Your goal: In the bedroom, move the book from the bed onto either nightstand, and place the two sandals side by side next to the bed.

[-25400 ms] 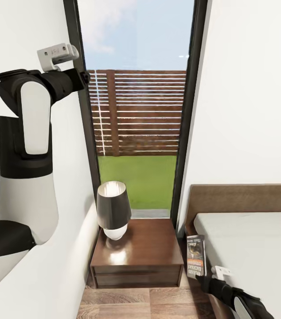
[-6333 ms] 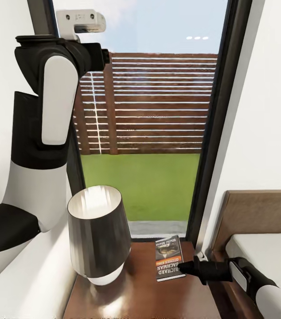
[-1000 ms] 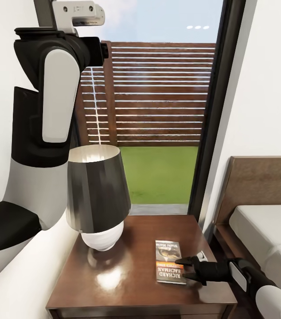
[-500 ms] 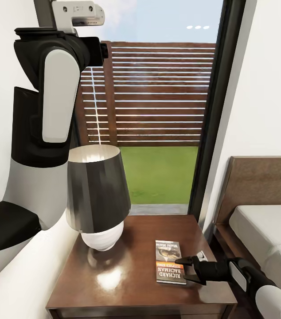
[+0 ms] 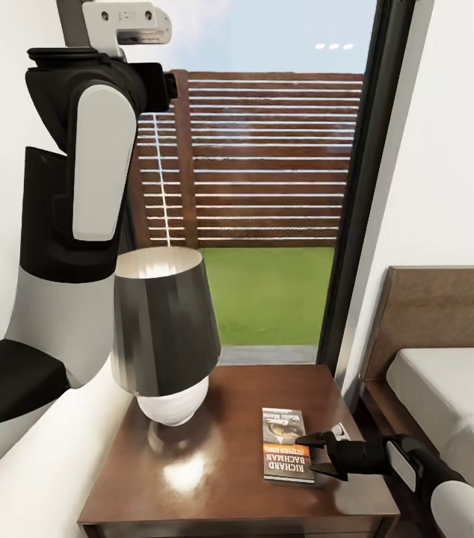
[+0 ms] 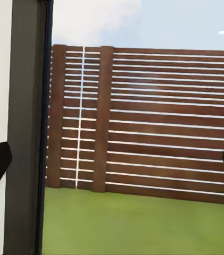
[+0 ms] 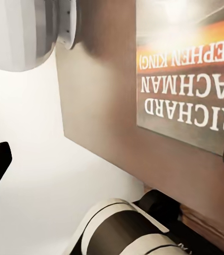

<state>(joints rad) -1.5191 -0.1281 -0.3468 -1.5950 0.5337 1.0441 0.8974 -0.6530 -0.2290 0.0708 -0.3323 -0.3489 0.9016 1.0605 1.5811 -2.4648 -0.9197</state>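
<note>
Thin grey-and-dark paperback book with orange band [image 5: 288, 444] seen lying flat on glossy dark reddish-brown square nightstand [image 5: 214, 486], right of dark-shaded, white-based lamp [image 5: 164, 336]. Right gripper [image 5: 313, 453] positioned at book's right edge, jaws spread wide, nothing held. Left gripper [image 5: 128, 16] raised high against dark-framed window [image 5: 356, 187]; its opening cannot be told. White-mattressed bed [image 5: 446, 388] noted right of nightstand.

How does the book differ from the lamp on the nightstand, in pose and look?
The book lies flat on the nightstand; the lamp stands upright. The book is thin, with a pictured cover and an orange band; the lamp is tall, with a dark shade over a white rounded base. The book lies toward the bed side, at the tips of the open right claw; the lamp stands on the wall side. Both rest on the same glossy top.
</note>
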